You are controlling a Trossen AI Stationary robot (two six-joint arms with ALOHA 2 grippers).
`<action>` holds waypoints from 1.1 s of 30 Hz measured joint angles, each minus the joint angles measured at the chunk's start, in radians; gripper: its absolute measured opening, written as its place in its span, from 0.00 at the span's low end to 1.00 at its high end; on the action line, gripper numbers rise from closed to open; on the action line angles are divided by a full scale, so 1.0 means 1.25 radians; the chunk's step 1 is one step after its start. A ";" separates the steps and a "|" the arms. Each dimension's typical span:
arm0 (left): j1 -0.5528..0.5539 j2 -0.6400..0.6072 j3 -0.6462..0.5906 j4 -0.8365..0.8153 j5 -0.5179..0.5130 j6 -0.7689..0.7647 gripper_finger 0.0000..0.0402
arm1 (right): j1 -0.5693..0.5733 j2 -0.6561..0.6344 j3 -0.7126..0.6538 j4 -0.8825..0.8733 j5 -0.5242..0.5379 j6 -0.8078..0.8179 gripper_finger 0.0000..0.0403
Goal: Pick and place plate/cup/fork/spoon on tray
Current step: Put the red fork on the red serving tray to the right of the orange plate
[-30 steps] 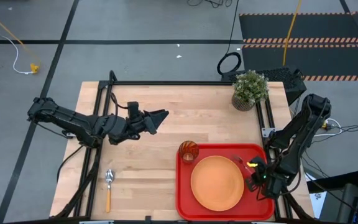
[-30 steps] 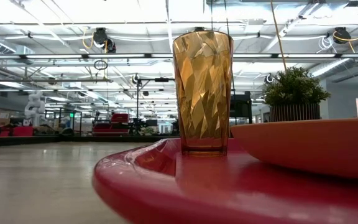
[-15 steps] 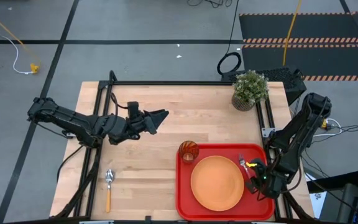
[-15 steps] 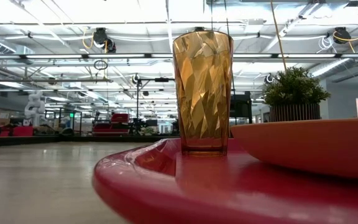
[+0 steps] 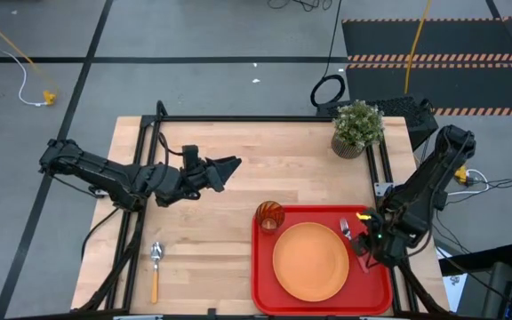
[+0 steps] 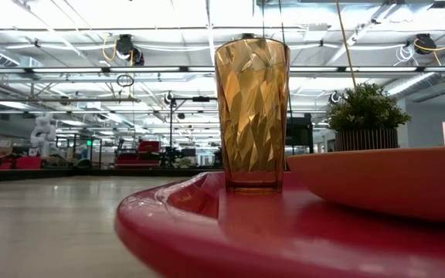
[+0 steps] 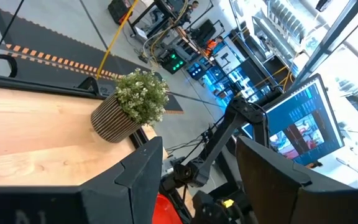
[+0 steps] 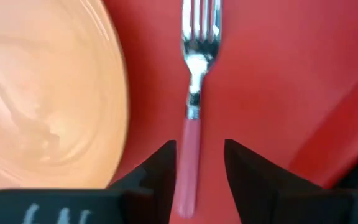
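Note:
The red tray (image 5: 327, 212) lies at the table's near right. On it rest the orange plate (image 5: 310, 261), the amber cup (image 5: 269, 216) standing upright at its far left corner, and the fork (image 5: 348, 233). The fork lies flat on the tray floor to the right of the plate, tines toward the far edge. My right gripper (image 5: 372, 247) hangs open over the fork's pink handle (image 8: 188, 162), one finger on each side, pointing steeply down. The spoon (image 5: 156, 269) lies on the wood at the near left. My left gripper (image 5: 234, 164) waits open above the table's middle.
A potted plant (image 5: 357, 127) stands at the table's far right corner. Bare wood stretches between the spoon and the tray. In the low view the cup (image 6: 252, 116) and the plate's rim (image 6: 385, 181) stand just beyond the tray's near rim (image 6: 207, 232).
My right gripper has drawn back toward the table's far edge and risen a little. The fork, partly hidden under the gripper a second ago, now shows lying on the tray beside the plate.

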 joint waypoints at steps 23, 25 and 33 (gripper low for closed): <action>-0.026 0.000 0.000 0.005 0.001 -0.011 0.52 | 0.001 0.033 -0.150 0.283 -0.025 -0.001 0.00; -0.026 0.000 0.000 0.004 0.001 -0.011 0.52 | 0.001 0.051 -0.149 0.306 -0.024 0.004 0.00; -0.027 0.000 0.000 0.004 0.001 0.010 0.52 | 0.001 0.092 -0.149 0.408 -0.026 0.014 0.00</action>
